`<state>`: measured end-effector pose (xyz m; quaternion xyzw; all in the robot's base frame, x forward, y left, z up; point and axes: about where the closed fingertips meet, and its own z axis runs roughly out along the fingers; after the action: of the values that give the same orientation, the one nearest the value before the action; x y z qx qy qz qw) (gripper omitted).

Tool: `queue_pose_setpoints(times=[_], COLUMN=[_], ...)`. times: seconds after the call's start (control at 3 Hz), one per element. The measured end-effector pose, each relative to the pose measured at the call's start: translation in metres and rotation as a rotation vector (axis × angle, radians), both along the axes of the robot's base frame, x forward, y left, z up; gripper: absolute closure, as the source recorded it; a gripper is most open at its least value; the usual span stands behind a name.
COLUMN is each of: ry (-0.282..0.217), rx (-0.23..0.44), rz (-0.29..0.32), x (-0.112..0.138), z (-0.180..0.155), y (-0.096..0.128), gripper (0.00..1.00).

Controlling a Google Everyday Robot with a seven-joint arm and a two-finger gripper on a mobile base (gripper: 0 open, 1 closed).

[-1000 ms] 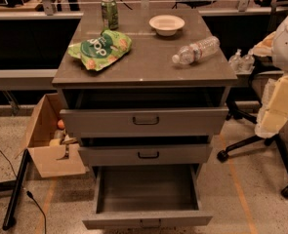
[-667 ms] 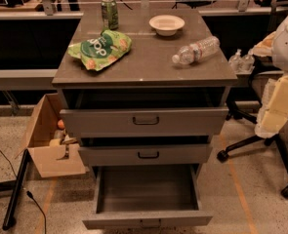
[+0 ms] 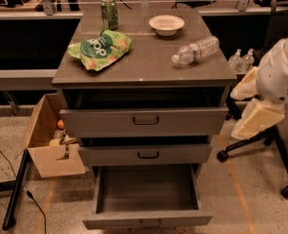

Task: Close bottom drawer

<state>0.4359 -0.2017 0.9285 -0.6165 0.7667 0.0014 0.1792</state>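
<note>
The bottom drawer is pulled far out at the foot of the grey cabinet. Its narrow front panel lies near the lower edge of the view, with a small dark handle at its centre. Its plain grey tray is empty. My gripper, cream-coloured on a white arm, hangs to the right of the cabinet a little above the height of the cabinet top. It is well above and to the right of the bottom drawer and touches nothing.
The top drawer and middle drawer stand slightly out. On the cabinet top are a green chip bag, a green can, a white bowl and a water bottle. A cardboard box sits left; a chair base sits right.
My arm and gripper have moved down and to the left, closer to the cabinet's right side. The drawers and the things on top have not moved.
</note>
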Motion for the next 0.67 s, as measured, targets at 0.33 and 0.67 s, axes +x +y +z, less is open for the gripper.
queue_pose_setpoints(times=[0.33, 0.67], ry=[0.003, -0.025], rx=[0.079, 0.109], rz=[0.072, 0.138], x=[-0.003, -0.009], z=[-0.071, -0.142], y=[0.009, 0.010], gripper=[0.64, 0.87])
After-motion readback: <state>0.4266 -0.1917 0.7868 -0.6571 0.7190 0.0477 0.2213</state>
